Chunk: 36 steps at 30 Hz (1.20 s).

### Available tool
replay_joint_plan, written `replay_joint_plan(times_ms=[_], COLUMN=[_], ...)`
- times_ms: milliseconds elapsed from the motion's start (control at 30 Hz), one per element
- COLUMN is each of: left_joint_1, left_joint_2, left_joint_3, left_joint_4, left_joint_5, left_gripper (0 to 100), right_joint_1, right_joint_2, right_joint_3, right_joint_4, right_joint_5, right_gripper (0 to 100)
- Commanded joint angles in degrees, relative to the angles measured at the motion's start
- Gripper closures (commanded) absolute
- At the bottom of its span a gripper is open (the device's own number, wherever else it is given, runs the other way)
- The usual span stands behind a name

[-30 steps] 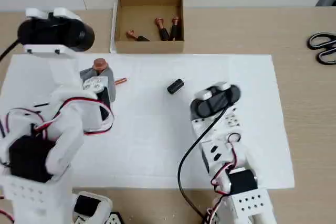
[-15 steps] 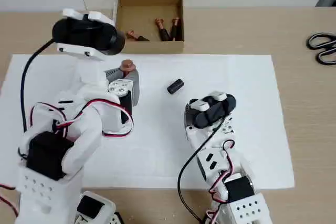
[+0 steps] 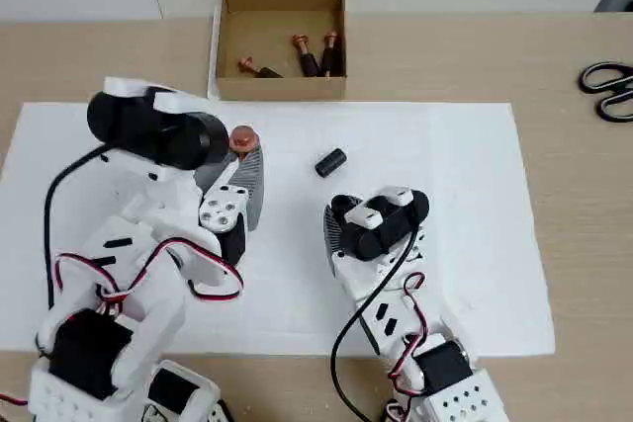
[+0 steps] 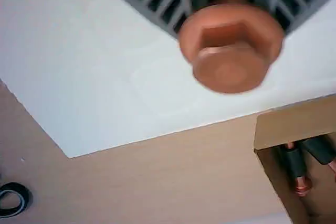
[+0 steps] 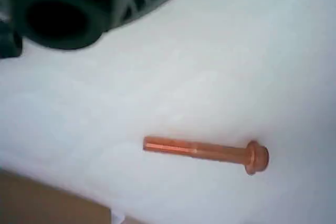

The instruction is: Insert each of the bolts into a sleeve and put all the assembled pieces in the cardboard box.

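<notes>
White sheet [image 3: 465, 205] covers most of the desk [image 3: 574, 244]; a strip of desk shows along each edge. Box [image 3: 282, 89] sits at the far edge, touching the sheet's far border. Widest open run of sheet: from the right arm out to the sheet's right edge. Left arm overhangs the sheet's left half.

Left gripper [image 3: 246, 153]: fingers pinching a bolt [image 3: 243, 138]. Its head sticks out past the fingertips toward the far edge, and its shank is hidden between the fingers. It hangs over the sheet, near the box's near wall but apart from it.

Right gripper [image 3: 336, 224]: over mid-sheet, fingers closed on a black held sleeve [image 5: 55, 19], seen end-on with its bore open to the wrist camera.

Loose sleeve [image 3: 330, 161]: on its side on the sheet, long axis slanted near-left to far-right. It lies between the two grippers and somewhat toward the box, touching none of them.

Loose bolt [image 5: 205, 152]: flat on the sheet, near one sheet edge.

Three assembled pieces [image 3: 309, 58] lie in the box, two with copper heads toward its far wall, the third with its head pointing left. Scissors [image 3: 608, 89] lie at the desk's right edge, well off the sheet.
</notes>
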Motion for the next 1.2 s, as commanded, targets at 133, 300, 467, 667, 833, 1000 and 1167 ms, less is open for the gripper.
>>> replay_joint_plan(times_ms=[133,300,467,667,833,1000,1167], left_joint_1=[0.3,0.4,0.5,4.2,4.8,4.8,5.9], left_joint_2=[-1.7,-1.7,-1.7,-1.7,-1.7,-1.5,-1.6], left_joint_3=[12.1,18.9,22.5,23.3,23.4,23.9,28.0], left_joint_4=[-9.9,-20.8,-26.3,-26.2,-26.0,-26.4,-31.1], left_joint_5=[0.0,3.5,3.5,6.2,11.4,11.7,11.5], left_gripper=[99,99,99,99,99,99,99], right_joint_1=[-1.1,-4.7,-6.7,-7.2,-7.2,-7.2,-7.3], right_joint_2=[-1.4,-1.2,-0.9,-0.9,-0.9,-0.9,-1.1], right_joint_3=[0.7,0.7,0.7,0.7,0.7,0.7,0.7], right_joint_4=[-1.0,-0.9,-0.8,-0.8,-0.8,-0.8,-0.9], right_joint_5=[-1.0,-1.0,-1.0,-3.5,-3.5,-3.6,-3.6], right_gripper=[99.5,99.5,99.5,99.5,99.5,99.5,99.5])
